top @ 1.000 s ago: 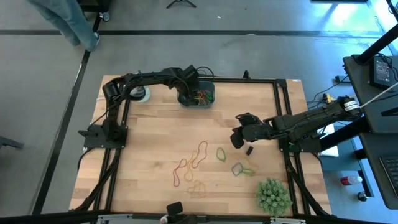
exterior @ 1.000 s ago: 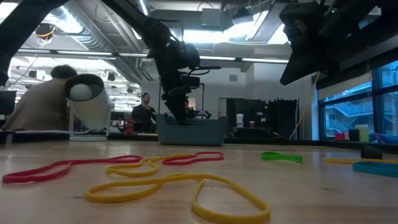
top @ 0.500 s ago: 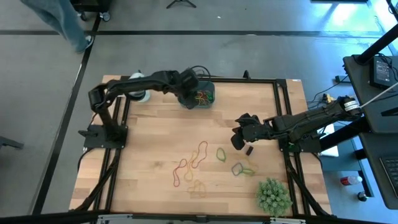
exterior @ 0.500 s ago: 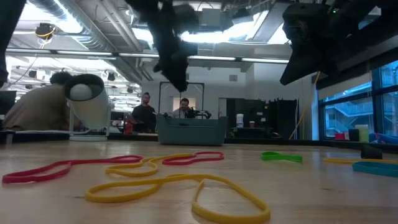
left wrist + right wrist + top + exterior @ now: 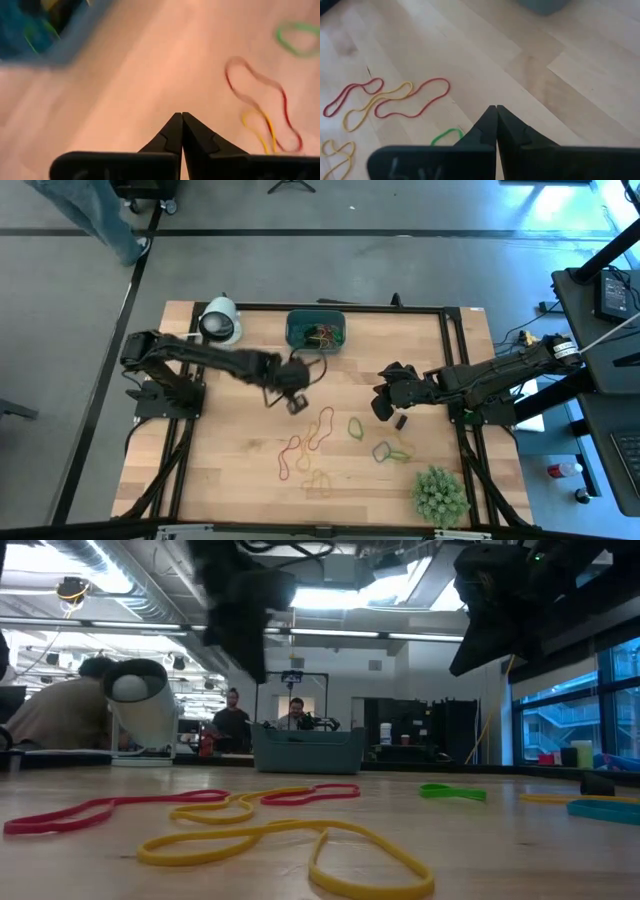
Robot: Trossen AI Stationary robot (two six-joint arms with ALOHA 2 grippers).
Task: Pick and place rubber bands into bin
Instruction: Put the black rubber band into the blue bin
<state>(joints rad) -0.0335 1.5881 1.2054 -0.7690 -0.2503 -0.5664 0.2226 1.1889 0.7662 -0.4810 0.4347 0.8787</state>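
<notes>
The teal bin [image 5: 316,332] stands at the table's far edge with several rubber bands in it; it also shows in the low view [image 5: 308,750] and blurred in the left wrist view [image 5: 30,30]. More rubber bands [image 5: 320,430], red, yellow and green, lie flat on the table's middle. My left gripper [image 5: 296,404] is shut and empty above the bare wood between the bin and these bands; its wrist view [image 5: 181,117] shows a red band [image 5: 260,97] ahead. My right gripper [image 5: 381,406] is shut and empty above the table, right of the bands [image 5: 412,97].
A white lamp [image 5: 220,322] stands at the far left beside the bin. A bushy green plant [image 5: 438,495] sits at the near right corner. A small dark piece [image 5: 400,421] lies by my right gripper. People show in the room behind the table [image 5: 232,720].
My left gripper has risen out of the bin and swung toward the table's near edge, to above the wood just far-left of the loose bands. The bands in the bin stay there. My right arm has kept still.
</notes>
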